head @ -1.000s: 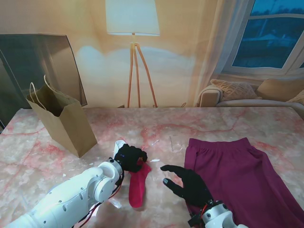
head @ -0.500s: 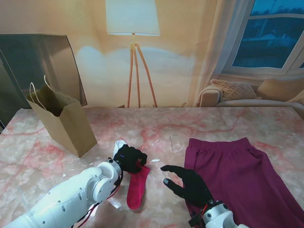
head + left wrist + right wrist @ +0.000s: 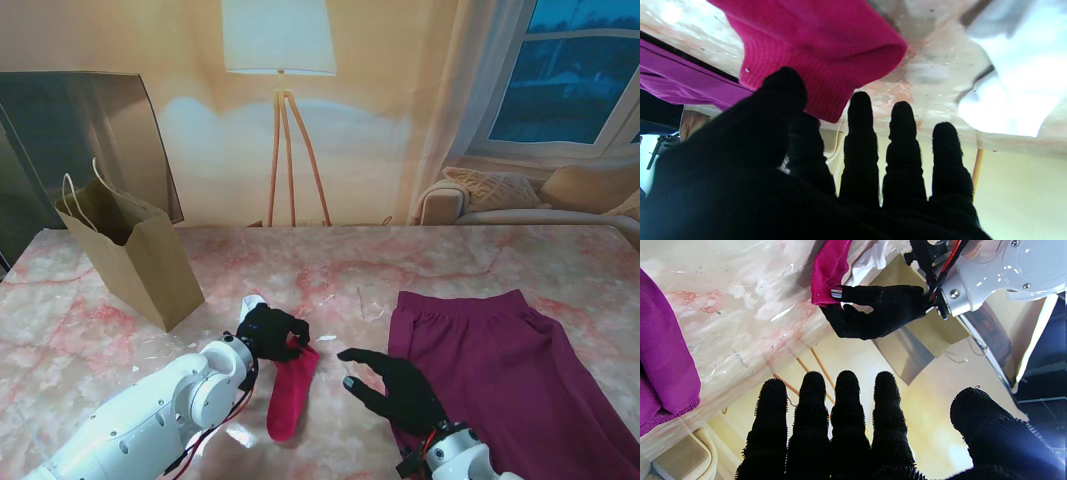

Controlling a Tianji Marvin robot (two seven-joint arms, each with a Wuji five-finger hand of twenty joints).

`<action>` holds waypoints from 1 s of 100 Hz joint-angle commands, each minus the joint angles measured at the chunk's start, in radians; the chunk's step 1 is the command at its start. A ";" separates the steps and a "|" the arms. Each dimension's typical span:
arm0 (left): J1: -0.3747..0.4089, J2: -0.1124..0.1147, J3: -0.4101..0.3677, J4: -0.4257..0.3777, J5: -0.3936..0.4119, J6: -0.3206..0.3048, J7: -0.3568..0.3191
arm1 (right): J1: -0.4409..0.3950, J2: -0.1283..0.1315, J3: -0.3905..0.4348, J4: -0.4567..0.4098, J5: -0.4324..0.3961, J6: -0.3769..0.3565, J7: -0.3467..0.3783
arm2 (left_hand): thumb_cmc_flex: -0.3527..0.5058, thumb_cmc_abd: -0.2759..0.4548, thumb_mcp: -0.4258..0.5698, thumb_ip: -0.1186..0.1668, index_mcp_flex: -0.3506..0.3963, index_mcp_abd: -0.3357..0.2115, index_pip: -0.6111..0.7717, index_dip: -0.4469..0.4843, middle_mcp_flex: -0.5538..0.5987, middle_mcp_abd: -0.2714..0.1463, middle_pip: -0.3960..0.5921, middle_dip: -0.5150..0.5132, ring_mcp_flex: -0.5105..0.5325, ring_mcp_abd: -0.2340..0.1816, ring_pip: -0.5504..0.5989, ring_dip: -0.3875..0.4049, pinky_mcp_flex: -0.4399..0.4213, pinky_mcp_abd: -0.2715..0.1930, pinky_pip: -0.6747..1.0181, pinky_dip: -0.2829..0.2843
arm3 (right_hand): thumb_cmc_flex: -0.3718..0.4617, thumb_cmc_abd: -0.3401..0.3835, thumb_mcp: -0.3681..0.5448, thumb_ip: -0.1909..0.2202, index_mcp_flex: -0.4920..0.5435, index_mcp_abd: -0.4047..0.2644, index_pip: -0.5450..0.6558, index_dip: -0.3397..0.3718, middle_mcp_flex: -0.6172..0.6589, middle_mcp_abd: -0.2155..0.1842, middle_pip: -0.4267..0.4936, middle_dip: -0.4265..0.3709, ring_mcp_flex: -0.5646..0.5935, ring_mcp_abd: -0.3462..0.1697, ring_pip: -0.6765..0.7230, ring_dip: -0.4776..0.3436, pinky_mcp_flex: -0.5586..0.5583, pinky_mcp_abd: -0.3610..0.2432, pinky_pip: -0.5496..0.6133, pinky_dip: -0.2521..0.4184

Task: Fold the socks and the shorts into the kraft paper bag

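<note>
The left hand, in its black glove, pinches the cuff end of the bright pink knitted sock between thumb and fingers. Over the last second it has carried that end slightly up and toward the robot's left, and the sock's free toe end has slid with it across the pink-veined marble table. I judge the sock is being lifted or drawn over for its fold, with the fold itself not yet made.

The right hand stays open and holds nothing, fingers spread, hovering just beside the sock and over the near left edge of the magenta fabric shorts. The shorts lie flat and unfolded on the right side of the table, unmoved.

The brown kraft paper bag stands upright with its mouth open, farther from me and to the left, well apart from both garments. The left hand and a small white object lie between the sock and the bag.

A small white object sits beside the left hand; what it is I cannot tell. It may snag the sock in passing.
</note>
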 commanded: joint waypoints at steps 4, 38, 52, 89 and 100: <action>0.005 0.013 -0.005 -0.026 0.015 -0.005 -0.025 | -0.004 0.000 -0.004 0.001 -0.002 -0.001 0.002 | 0.048 0.019 0.000 -0.019 0.011 0.012 -0.011 -0.037 0.036 -0.038 0.005 -0.006 0.033 -0.033 -0.016 -0.006 0.001 -0.002 0.001 0.029 | 0.002 -0.008 0.012 -0.041 0.013 -0.023 0.022 0.013 0.015 -0.019 0.013 0.014 0.012 -0.001 0.010 0.016 0.004 0.005 0.024 0.036; 0.024 -0.013 -0.034 -0.007 -0.071 -0.035 0.031 | -0.003 0.000 -0.004 0.008 0.004 -0.003 0.006 | 0.067 -0.253 0.160 -0.061 0.122 -0.035 0.259 -0.238 0.473 -0.019 -0.028 0.216 0.374 -0.033 0.110 0.031 0.141 0.042 0.135 0.050 | 0.003 -0.007 0.012 -0.042 0.017 -0.026 0.025 0.013 0.019 -0.016 0.018 0.017 0.014 0.002 0.011 0.018 0.008 -0.001 0.025 0.037; 0.027 -0.021 -0.045 -0.003 -0.097 -0.038 0.042 | -0.003 0.000 -0.004 0.009 0.004 -0.004 0.004 | 0.077 -0.311 0.209 -0.065 0.102 -0.052 0.311 -0.192 0.540 -0.034 -0.070 0.307 0.418 -0.029 0.138 0.060 0.167 0.047 0.158 0.055 | 0.003 -0.008 0.013 -0.042 0.020 -0.028 0.026 0.013 0.023 -0.018 0.021 0.018 0.016 0.001 0.012 0.019 0.010 -0.002 0.025 0.037; 0.029 -0.046 -0.069 0.020 -0.098 -0.023 0.156 | -0.001 0.001 -0.005 0.010 0.006 -0.001 0.010 | 0.084 -0.312 0.216 -0.066 0.081 -0.046 0.327 -0.142 0.527 -0.046 -0.077 0.377 0.411 -0.035 0.170 0.110 0.166 0.034 0.172 0.064 | 0.003 -0.008 0.014 -0.042 0.022 -0.027 0.027 0.014 0.027 -0.019 0.024 0.023 0.017 0.000 0.012 0.020 0.014 -0.004 0.028 0.038; 0.040 -0.045 -0.085 0.006 -0.075 -0.009 0.181 | 0.001 0.001 -0.006 0.012 0.007 -0.002 0.011 | 0.084 -0.309 0.217 -0.067 0.083 -0.044 0.326 -0.143 0.525 -0.043 -0.080 0.378 0.408 -0.030 0.171 0.113 0.160 0.039 0.174 0.065 | 0.004 -0.008 0.014 -0.042 0.022 -0.028 0.027 0.014 0.027 -0.018 0.024 0.023 0.017 0.002 0.012 0.020 0.012 -0.004 0.027 0.038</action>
